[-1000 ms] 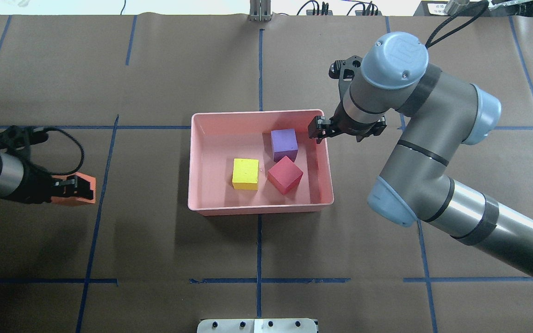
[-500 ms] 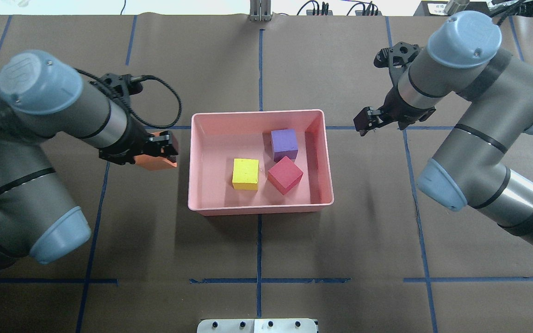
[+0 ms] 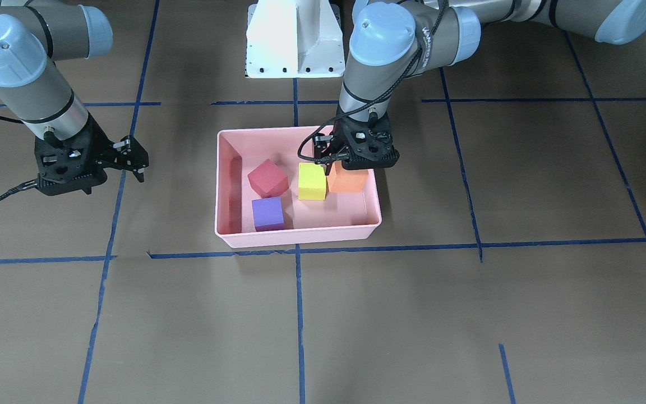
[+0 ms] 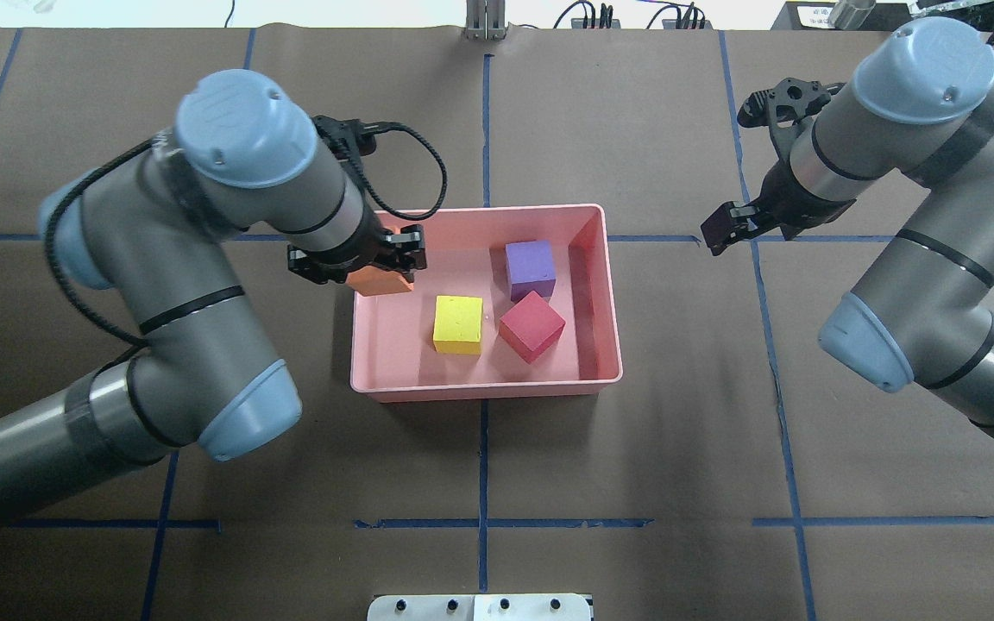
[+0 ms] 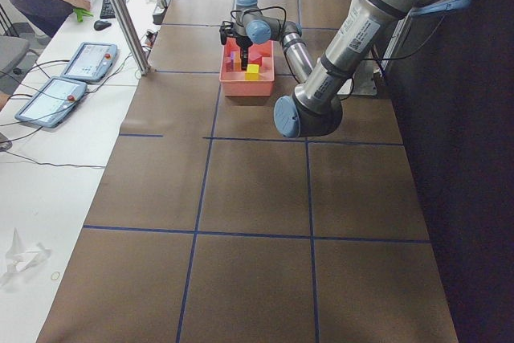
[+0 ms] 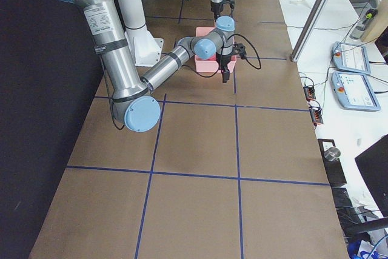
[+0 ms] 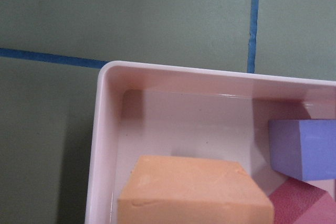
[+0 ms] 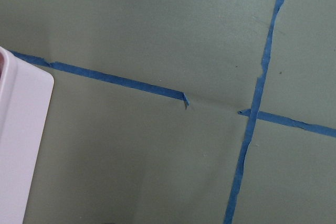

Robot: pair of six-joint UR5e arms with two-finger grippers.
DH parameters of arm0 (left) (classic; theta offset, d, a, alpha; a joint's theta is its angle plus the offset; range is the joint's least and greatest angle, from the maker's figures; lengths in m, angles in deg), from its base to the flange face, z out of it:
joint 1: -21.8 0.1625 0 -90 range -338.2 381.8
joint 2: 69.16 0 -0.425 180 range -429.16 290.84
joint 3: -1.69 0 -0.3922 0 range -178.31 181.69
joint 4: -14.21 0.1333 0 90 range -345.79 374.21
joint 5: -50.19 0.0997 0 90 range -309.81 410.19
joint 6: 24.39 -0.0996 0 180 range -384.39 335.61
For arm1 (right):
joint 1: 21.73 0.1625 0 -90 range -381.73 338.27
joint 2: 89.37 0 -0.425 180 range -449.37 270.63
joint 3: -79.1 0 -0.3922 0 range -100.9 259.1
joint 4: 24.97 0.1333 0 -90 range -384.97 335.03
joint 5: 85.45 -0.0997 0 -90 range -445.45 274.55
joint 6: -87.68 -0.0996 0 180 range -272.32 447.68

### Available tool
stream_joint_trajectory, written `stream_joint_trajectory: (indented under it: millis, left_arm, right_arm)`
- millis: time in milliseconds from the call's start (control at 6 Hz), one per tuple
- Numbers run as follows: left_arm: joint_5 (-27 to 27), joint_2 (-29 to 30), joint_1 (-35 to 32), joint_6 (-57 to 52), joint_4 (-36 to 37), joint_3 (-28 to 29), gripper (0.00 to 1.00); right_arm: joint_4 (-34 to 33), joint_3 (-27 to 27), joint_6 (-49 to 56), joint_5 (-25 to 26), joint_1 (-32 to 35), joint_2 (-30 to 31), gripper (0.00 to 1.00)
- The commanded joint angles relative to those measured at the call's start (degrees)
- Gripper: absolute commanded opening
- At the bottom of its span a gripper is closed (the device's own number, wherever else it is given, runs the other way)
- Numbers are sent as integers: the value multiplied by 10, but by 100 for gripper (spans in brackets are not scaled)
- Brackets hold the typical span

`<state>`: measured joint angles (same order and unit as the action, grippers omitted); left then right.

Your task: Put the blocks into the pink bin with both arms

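The pink bin (image 4: 484, 212) sits mid-table and holds the purple block (image 4: 530, 269), the red block (image 4: 531, 326) and the yellow block (image 4: 458, 324). My left gripper (image 4: 366, 267) is opening to let go of the orange block (image 4: 382, 282) just inside the bin's left end, beside the yellow block (image 3: 312, 181). The left wrist view shows the orange block (image 7: 194, 192) over the bin floor near a corner of the bin (image 7: 105, 129). My right gripper (image 4: 721, 231) is open and empty over the table, to the right of the bin. It also shows in the front view (image 3: 132, 160).
Blue tape lines cross the brown table cover. The white pedestal base (image 3: 295, 39) stands behind the bin on the robot's side. An operators' desk with tablets (image 5: 88, 58) and a metal post (image 5: 120, 14) lie beyond the table's far edge.
My left arm has swung right, carrying the orange block from the table's left side to over the bin's left end. My right gripper has drawn back from the bin's right rim to the right.
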<state>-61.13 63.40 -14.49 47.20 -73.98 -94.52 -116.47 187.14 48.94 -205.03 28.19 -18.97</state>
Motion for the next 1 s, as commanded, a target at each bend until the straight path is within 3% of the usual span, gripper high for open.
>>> stream_joint_trajectory:
  millis: [0, 333, 833]
  left_arm:
    - [-3, -51, -14, -70, 3, -38, 100]
    - [-14, -142, -63, -210, 7, -115, 100]
    - [-166, -262, -241, -504, 7, -117, 100]
  right_arm:
    - [0, 1, 15, 0, 5, 7, 100]
    - [2, 15, 133, -39, 72, 80, 100]
    - [1, 13, 430, -109, 246, 217, 100]
